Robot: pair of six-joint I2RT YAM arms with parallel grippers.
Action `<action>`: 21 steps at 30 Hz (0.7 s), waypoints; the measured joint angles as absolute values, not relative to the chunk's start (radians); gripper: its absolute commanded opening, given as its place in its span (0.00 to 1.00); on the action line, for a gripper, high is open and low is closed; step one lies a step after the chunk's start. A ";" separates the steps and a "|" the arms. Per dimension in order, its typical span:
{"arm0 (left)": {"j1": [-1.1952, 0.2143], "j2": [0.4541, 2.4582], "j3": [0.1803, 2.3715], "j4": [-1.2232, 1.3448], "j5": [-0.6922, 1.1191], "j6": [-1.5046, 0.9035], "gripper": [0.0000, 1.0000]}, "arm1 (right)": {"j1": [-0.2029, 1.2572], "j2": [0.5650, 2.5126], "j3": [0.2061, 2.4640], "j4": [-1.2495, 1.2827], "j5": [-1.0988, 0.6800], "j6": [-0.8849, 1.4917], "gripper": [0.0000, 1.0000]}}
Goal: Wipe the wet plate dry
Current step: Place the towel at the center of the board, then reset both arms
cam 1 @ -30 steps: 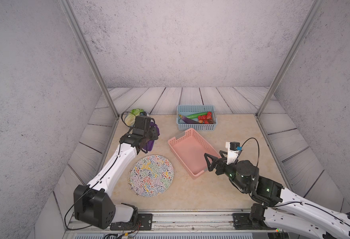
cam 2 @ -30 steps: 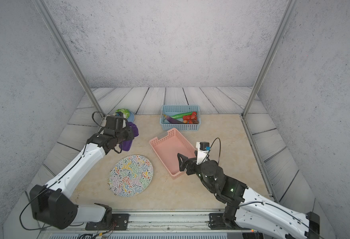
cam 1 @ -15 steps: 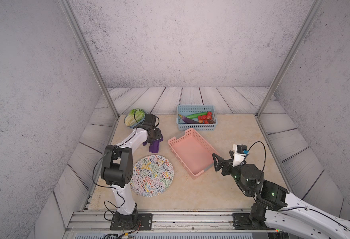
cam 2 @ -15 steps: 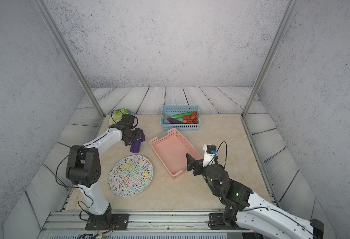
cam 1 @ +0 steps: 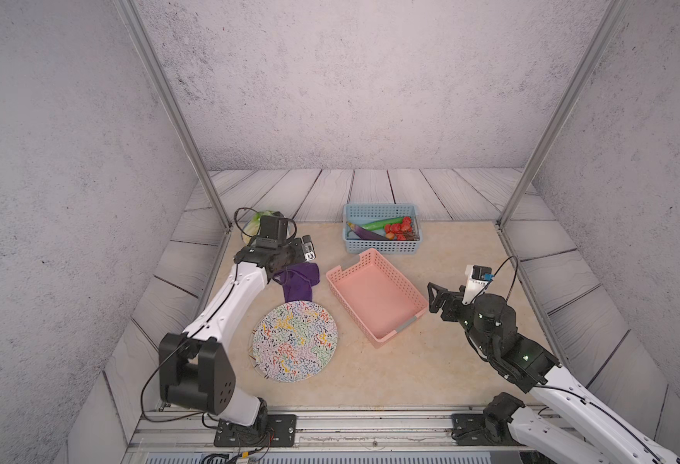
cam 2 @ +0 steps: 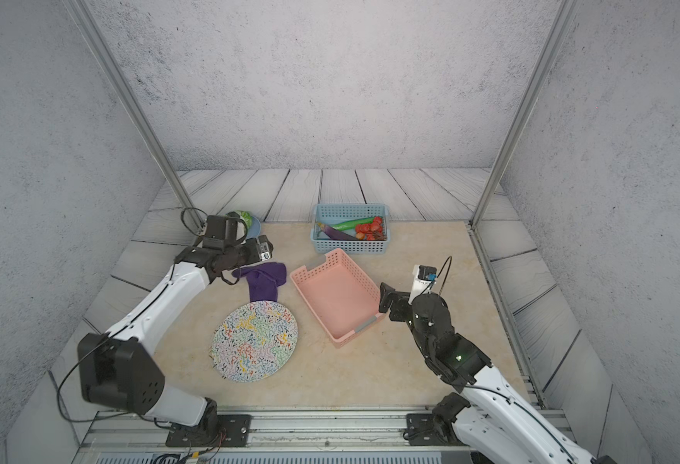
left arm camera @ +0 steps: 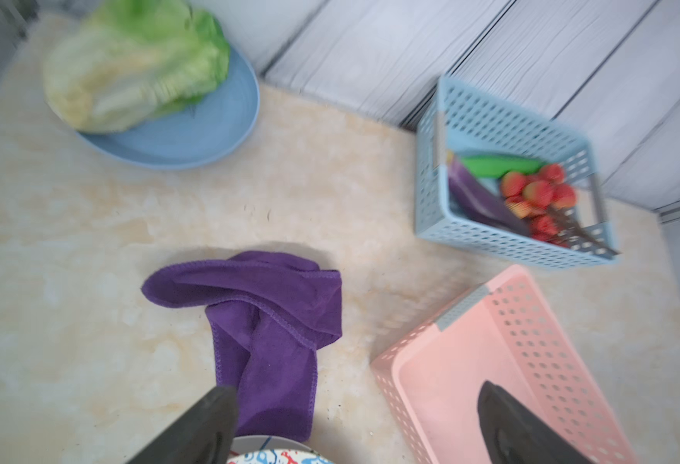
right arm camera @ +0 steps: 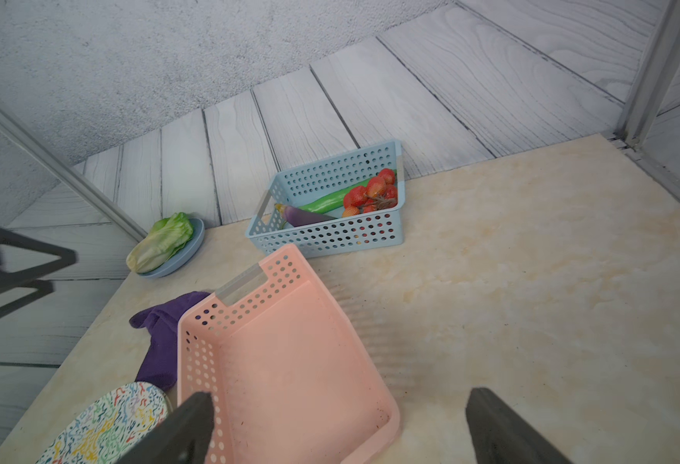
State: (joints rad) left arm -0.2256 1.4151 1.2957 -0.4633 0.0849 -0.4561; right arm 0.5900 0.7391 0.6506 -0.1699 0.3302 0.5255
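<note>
Plate (cam 1: 295, 341): flat on the worktop (cam 1: 451, 249), near the left arm, pattern up for wiping.
Cloth (cam 1: 298, 281): crumpled, one end touching the plate's far rim; I see nothing gripping it.
Left gripper (left arm camera: 354, 405): wide, empty, over the cloth.
Right gripper (right arm camera: 340, 401): wide, empty, moving by the pink basket (cam 1: 374, 299).

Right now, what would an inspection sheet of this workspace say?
Surface: beige table, no spills seen.
Job's things: patterned plate flat; purple cloth crumpled, reaching its rim; wetness cannot be told.
Clutter: empty pink basket; blue basket of vegetables; cabbage on blue dish.
Grippers: left gripper above cloth, jaws open; right gripper near pink basket, jaws open; both hold nothing.
Cables: black loops at both wrists, clear of things.
Surroundings: grey walls, metal posts, plank floor.
</note>
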 measured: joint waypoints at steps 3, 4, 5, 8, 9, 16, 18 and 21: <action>-0.226 1.205 1.218 -0.440 0.076 -0.453 0.99 | 0.489 0.797 0.666 -0.159 0.307 0.503 0.99; -0.226 1.143 1.187 -0.430 0.069 -0.450 0.99 | 0.458 0.817 0.667 -0.154 0.305 0.496 0.99; -0.226 1.085 1.153 -0.420 0.062 -0.443 0.99 | 0.428 0.838 0.666 -0.150 0.305 0.491 0.99; -0.225 0.939 1.044 -0.398 0.032 -0.400 0.99 | 0.340 0.902 0.666 -0.127 0.319 0.467 0.99; -0.225 0.905 1.013 -0.397 0.021 -0.382 0.99 | 0.315 0.922 0.666 -0.117 0.326 0.459 0.99; -0.225 0.781 0.820 -0.331 -0.067 -0.290 1.00 | 0.159 1.093 0.666 -0.060 0.410 0.390 0.99; -0.225 0.756 0.767 -0.299 -0.095 -0.284 0.99 | 0.131 1.148 0.665 -0.028 0.451 0.372 0.99; -0.225 0.738 0.702 -0.248 -0.133 -0.273 0.99 | 0.104 1.235 0.644 0.066 0.498 0.340 0.99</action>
State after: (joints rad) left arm -0.2253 0.7380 0.7021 -0.2481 -0.1333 -0.2729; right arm 0.1040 1.2350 0.6437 0.0662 0.4984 0.3405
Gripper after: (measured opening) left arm 0.992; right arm 0.988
